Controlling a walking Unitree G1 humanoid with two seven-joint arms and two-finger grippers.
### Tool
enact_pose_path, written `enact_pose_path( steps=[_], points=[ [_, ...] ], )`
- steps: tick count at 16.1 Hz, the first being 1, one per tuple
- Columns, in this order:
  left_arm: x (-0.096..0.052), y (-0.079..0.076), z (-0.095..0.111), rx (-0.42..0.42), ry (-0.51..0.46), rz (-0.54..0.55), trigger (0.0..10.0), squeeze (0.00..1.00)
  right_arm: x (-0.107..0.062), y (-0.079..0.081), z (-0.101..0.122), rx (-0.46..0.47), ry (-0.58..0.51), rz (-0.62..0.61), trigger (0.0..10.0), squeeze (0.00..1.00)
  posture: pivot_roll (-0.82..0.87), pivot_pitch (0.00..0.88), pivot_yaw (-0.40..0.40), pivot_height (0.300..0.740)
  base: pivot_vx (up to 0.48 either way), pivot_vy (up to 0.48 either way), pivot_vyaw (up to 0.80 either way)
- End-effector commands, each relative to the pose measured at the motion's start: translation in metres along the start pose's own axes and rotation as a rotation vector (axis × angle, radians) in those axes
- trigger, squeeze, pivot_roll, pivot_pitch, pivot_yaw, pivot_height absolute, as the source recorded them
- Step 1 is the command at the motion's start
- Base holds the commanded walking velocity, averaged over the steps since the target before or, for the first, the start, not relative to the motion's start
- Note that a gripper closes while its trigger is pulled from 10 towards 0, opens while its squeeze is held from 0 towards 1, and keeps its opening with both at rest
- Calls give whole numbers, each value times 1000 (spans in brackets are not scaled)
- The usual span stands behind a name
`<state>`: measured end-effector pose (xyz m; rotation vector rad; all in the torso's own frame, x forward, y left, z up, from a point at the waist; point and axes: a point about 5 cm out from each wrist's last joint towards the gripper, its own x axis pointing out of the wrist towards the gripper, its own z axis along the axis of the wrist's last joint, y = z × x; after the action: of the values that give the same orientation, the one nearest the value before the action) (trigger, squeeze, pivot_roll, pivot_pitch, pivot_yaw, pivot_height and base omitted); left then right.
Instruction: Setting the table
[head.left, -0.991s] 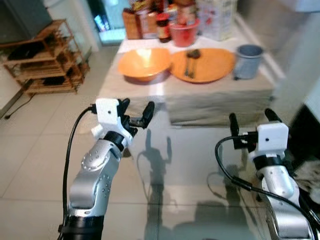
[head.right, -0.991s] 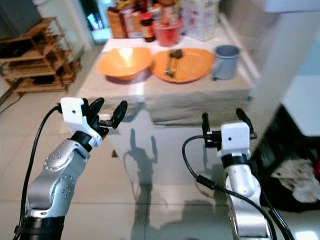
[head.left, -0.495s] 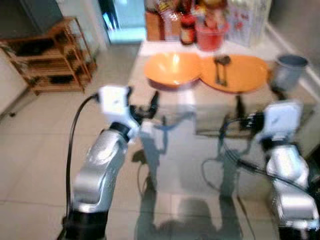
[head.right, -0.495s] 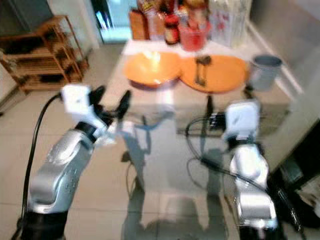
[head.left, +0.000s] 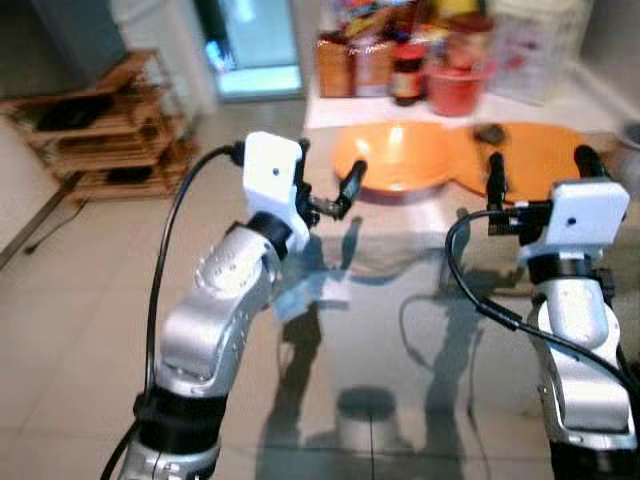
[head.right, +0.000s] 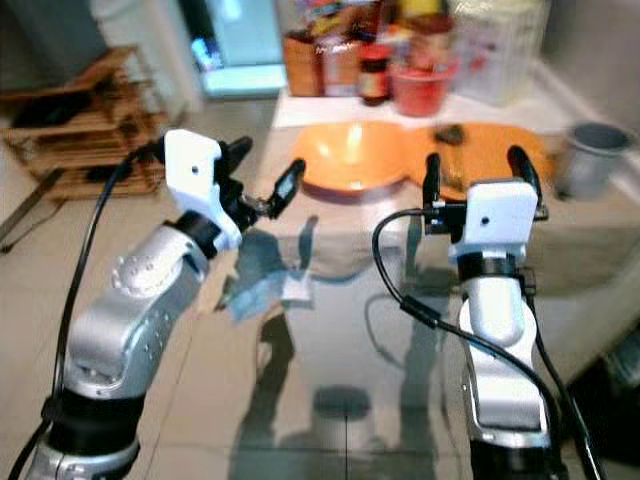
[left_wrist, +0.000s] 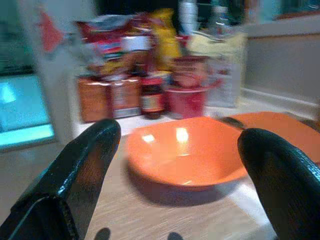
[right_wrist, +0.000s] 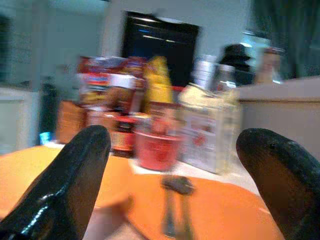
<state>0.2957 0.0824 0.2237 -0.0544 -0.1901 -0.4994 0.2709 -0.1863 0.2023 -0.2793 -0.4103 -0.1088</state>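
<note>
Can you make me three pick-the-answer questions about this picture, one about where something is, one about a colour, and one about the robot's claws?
1. Where is the spoon?
A. On the plate
B. On the floor
C. In the cup

2. What colour is the bowl?
A. Blue
B. Orange
C. White

3. How are the two claws?
A. Both open and empty
B. Both shut on a fork
C. One holds the bowl

Answers:
1 A, the spoon lies on the plate beside the bowl.
2 B, the bowl looks orange in the head and left wrist views.
3 A, the left claw and the right claw each have spread fingers with nothing between them.
</note>
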Motion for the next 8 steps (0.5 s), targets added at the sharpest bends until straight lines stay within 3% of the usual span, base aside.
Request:
enact_pose_path(
  steps=[1,8],
  points=[
    [-3,8,-1,-6,10,38,10000,0,0,6,3,9,-8,15,10000,0,-149,0,106,740,322,-352,0],
    [-4,10,-3,-7,20,51,10000,0,-4,11,-1,14,14,30,10000,0,-144,0,103,740,355,-318,0]
  ],
)
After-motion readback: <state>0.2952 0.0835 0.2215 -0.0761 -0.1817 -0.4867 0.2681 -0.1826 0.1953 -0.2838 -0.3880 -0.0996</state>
